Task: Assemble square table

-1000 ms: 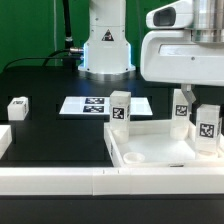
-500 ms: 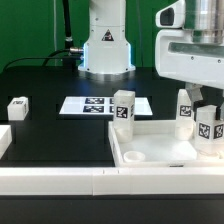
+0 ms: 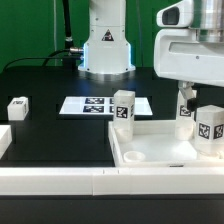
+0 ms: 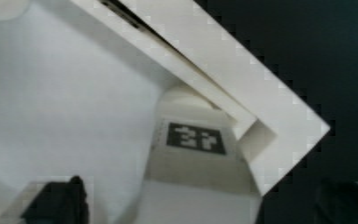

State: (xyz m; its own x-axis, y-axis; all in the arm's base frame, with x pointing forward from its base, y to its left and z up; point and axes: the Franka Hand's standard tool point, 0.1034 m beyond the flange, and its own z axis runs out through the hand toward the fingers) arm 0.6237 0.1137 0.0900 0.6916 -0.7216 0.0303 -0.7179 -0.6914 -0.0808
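The square table's white slab [image 3: 150,150] lies recessed side up at the exterior view's lower right. Three tagged white legs stand in its corners: one at the left [image 3: 123,108], one at the back [image 3: 184,110], one at the front right [image 3: 210,128]. My gripper [image 3: 200,100] hangs just above and behind the front-right leg. In the wrist view that leg [image 4: 197,150] stands between my dark fingertips [image 4: 55,200] with a gap on each side; the gripper [image 4: 202,205] is open and holds nothing. A fourth leg [image 3: 17,105] lies loose on the black table at the left.
The marker board [image 3: 92,105] lies flat behind the slab, in front of the robot base [image 3: 105,50]. Long white border rails run along the front [image 3: 60,182] and the left edge [image 3: 4,140]. A black cable trails at the back left.
The jaws have opened wide and let go of the front-right leg, which stays upright in its corner. The hand has shifted slightly to the exterior view's right.
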